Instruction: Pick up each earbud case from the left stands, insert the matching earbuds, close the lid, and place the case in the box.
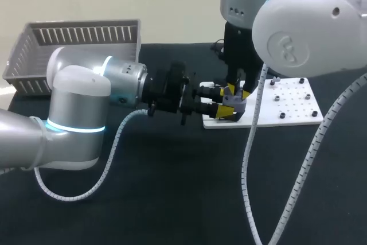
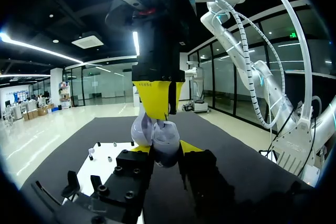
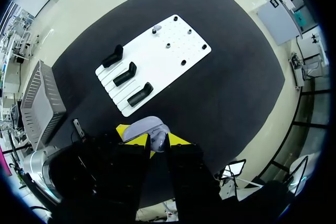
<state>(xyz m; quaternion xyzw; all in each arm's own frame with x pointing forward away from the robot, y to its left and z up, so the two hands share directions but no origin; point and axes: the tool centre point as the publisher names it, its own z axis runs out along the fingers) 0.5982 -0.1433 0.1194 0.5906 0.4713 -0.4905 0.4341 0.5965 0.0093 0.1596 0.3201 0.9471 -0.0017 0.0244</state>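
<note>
Both left pincer (image 2: 164, 148) and right pincer (image 3: 154, 139) grip the earbud case (image 1: 236, 102) between their tips.

No legible text, no labels (anywhere)

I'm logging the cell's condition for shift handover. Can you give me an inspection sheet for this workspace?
Surface: black mat over the table.
Job's things: lavender earbud case held off the mat; three black stands on the white board carry nothing; grey slatted box at the far left.
Clutter: small pegs on the board, too small to identify.
Grippers: left gripper shut on the case from the side; right gripper shut on the case from above.
Cables: spiral-wrapped cables hang from both arms; the right one crosses in front of the board.
Surroundings: nothing seen touching the table.
</note>
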